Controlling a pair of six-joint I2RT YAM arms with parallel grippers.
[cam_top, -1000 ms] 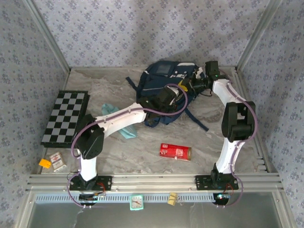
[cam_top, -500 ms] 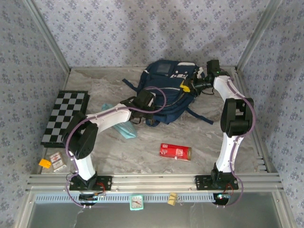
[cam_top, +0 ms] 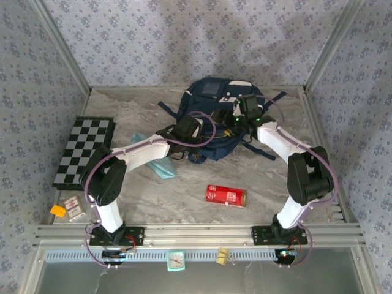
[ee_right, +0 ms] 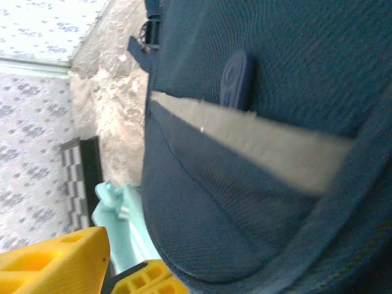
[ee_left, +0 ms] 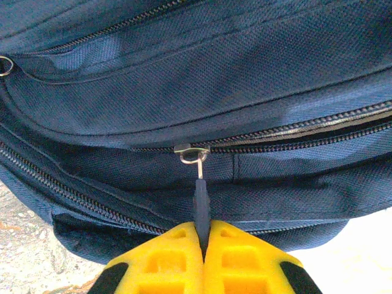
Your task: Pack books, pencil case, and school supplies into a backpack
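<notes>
The navy backpack (cam_top: 215,104) lies at the back middle of the table. My left gripper (cam_top: 184,131) is at its front left side, shut on a dark zipper pull (ee_left: 201,202) between the yellow fingertips (ee_left: 177,245); the slider (ee_left: 191,149) sits on a partly open zip. My right gripper (cam_top: 239,119) hovers over the backpack's (ee_right: 245,184) right half, open and holding nothing. The pale teal pencil case (cam_top: 160,166) (ee_right: 119,214) lies left of the bag, partly under my left arm. The red box of school supplies (cam_top: 225,195) lies in front. The books are out of view.
A chessboard (cam_top: 84,151) lies along the left side. Small cards and an orange piece (cam_top: 67,208) sit at the front left corner. Loose backpack straps (cam_top: 257,150) trail to the right. Frame rails border the table.
My right gripper has opened and swung from the back right corner inward over the backpack. My left gripper pulled the zipper tab leftward, then stayed put.
</notes>
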